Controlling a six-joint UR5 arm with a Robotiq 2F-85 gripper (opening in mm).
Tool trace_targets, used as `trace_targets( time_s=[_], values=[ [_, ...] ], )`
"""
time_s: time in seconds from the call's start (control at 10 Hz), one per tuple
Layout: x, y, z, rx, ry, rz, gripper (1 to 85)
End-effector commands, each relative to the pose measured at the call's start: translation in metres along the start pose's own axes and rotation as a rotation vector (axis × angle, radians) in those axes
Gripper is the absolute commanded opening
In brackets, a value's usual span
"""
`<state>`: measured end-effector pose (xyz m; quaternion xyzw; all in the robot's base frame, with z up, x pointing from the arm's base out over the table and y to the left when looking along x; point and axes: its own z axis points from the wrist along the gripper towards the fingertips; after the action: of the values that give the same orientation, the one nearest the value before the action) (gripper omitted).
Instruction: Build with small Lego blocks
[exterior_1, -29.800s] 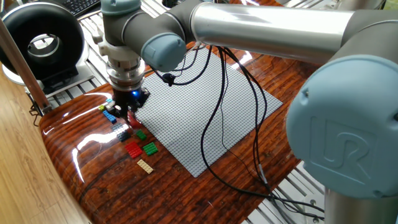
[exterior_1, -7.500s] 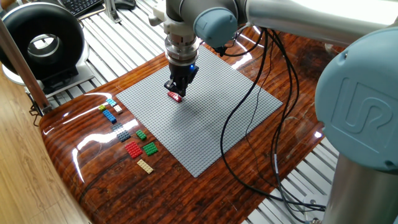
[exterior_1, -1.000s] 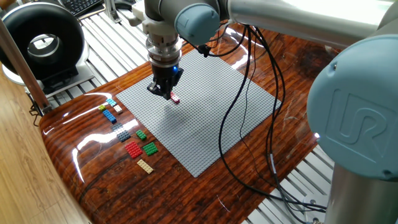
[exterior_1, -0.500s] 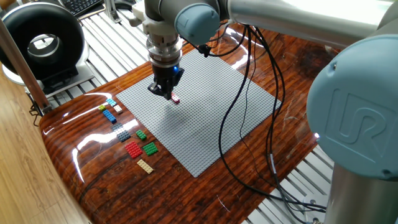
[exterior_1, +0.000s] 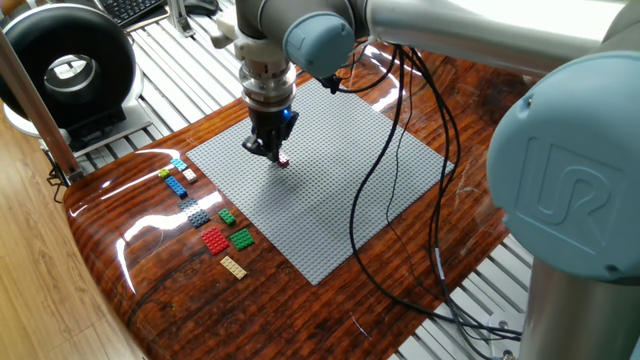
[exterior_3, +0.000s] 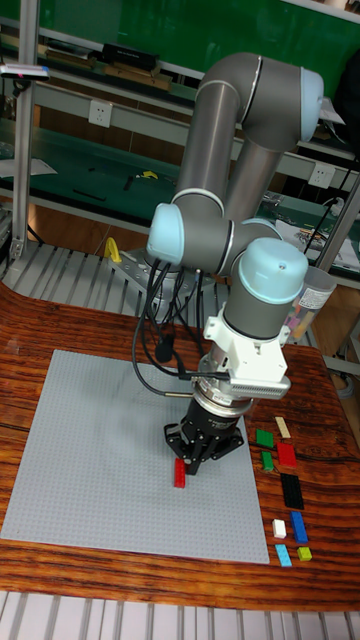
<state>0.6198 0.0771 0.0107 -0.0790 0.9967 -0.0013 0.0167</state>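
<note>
**Red brick down on the baseplate, gripper just above it**

Since the frame from about seven seconds back, my arm has carried the red brick (exterior_3: 180, 473) from off the left edge of the grey baseplate (exterior_1: 340, 200) onto its far-left part, and over the last second my gripper (exterior_1: 268, 152) has shifted only slightly. In the tall fixed view the red brick lies flat on the baseplate, long and narrow, directly below my fingertips (exterior_3: 190, 462) and a touch toward the baseplate's centre. In the fixed view only its end peeks out at the right of my gripper tip. I cannot tell whether my fingers touch the brick or stand just clear of it, and the jaws are too dark and small to judge how far apart they stand.

The other small Lego blocks sit on the wooden bench (exterior_1: 180, 290) just off the baseplate's edge, well apart from my gripper. From the near end of that loose row: a tan plate (exterior_1: 233, 267), a red plate (exterior_1: 214, 240) with a green plate (exterior_1: 241, 238) beside it, a smaller green brick (exterior_1: 227, 216), a dark grey plate (exterior_1: 198, 217), a blue brick (exterior_1: 176, 186), a white brick (exterior_1: 189, 175), a cyan brick (exterior_1: 178, 164) and a yellow-green brick (exterior_1: 164, 174).

My black cables (exterior_1: 385, 150) hang over the right part of the baseplate.
</note>
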Motion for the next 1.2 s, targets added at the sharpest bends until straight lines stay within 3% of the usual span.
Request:
trace_targets(
  time_s=[0.0, 0.3, 0.5, 1.1],
  values=[
    [0.000, -0.002, 0.002, -0.005, -0.002, -0.005, 1.3],
    [0.000, -0.001, 0.002, -0.005, -0.004, -0.010, 1.3],
    [0.002, 0.004, -0.005, 0.019, 0.014, 0.011, 1.3],
    [0.002, 0.002, -0.011, 0.012, 0.016, -0.003, 1.3]
  ],
)
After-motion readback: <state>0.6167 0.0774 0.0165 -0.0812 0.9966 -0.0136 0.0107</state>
